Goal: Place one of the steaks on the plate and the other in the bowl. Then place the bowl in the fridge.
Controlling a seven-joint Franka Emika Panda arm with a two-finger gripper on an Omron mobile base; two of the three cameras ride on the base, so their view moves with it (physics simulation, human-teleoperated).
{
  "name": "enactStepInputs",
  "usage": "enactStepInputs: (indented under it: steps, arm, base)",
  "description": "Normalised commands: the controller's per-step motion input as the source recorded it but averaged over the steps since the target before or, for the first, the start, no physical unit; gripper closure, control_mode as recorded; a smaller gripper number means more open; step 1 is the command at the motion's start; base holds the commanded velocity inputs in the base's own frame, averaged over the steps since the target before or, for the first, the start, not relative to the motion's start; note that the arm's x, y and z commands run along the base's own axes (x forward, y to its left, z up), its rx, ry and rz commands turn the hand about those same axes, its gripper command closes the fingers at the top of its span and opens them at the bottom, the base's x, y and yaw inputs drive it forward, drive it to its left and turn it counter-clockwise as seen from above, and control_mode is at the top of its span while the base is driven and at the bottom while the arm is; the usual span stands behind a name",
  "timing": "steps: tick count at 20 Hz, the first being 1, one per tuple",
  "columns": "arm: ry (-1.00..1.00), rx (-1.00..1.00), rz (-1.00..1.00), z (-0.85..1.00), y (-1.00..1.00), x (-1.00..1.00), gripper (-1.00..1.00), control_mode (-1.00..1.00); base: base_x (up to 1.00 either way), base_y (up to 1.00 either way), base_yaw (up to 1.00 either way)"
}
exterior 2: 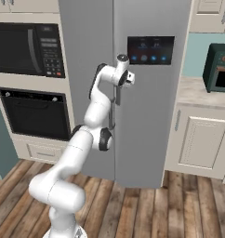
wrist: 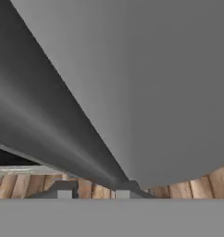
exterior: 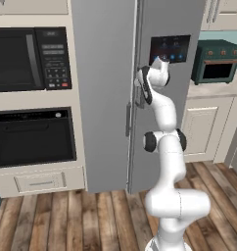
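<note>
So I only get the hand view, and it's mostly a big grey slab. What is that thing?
Observer: It's a tall grey fridge with two doors, and the right one looks slightly open.
Operator: Where on it is the hand?
Observer: The gripper is at the slim vertical handles, by the seam between the doors.
Operator: Anything next to the fridge?
Observer: A black built-in oven sits to its left, under a microwave.
</note>
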Motion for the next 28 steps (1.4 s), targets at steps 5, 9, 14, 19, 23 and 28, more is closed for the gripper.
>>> enactStepInputs:
  steps: [5,9,14,19,23,28]
  arm:
    - [-0.40,0.29,0.17,-0.24,-1.00,-1.00,1.00,-1.00]
    - [-0.43,0.27,0.11,-0.49,-0.98,-1.00,1.00,-1.00]
    - [-0.34,0.33,0.06,-0.84,-0.54,-1.00,1.00,-1.00]
    - [-0.23,0.16,0.01,-0.44,0.33,-0.90,1.00,-1.00]
    - [-0.45,0.01,0.00,0.02,0.37,-1.00,-1.00,-1.00]
    - [-0.14,-0.04,-0.07,0.02,0.07,-1.00,-1.00,-1.00]
  base:
    - [0.00,0.00,0.00]
    - [0.00,0.00,0.00]
    - [0.00,0.00,0.00]
    - [0.00,0.00,0.00]
    - [0.00,0.00,0.00]
    - [0.00,0.00,0.00]
